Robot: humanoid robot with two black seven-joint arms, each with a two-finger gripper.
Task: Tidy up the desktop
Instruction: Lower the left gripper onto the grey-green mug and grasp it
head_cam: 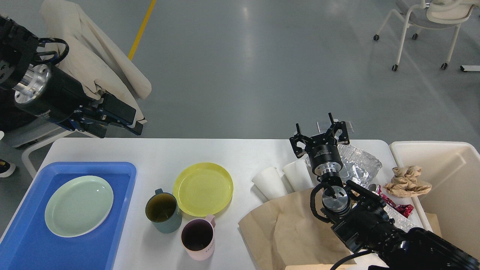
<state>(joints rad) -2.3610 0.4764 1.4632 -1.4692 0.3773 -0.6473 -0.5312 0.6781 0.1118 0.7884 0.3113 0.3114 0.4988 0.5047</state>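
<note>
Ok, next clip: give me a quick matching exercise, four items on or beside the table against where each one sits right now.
Things:
1. pale green plate
2. yellow plate
3. crumpled brown paper ball
4. pink mug

Places:
A. at the near rim of the cream bin
B. in the blue tray
C. nearest the table's front edge, next to the teal mug
D. bare desktop, mid-table

Pairs: 1-B, 2-D, 3-A, 4-C

A pale green plate [79, 206] lay in a blue tray [112, 240]. A yellow plate [203, 189] sat beside a teal mug [163, 212] and a pink mug [197, 240]. Two white paper cups [269, 182] lay tipped near brown paper [292, 232]. Crumpled paper [408, 182] rested on the rim of a cream bin [450, 176]. A coat-draped chair [93, 67] stood behind.
</note>
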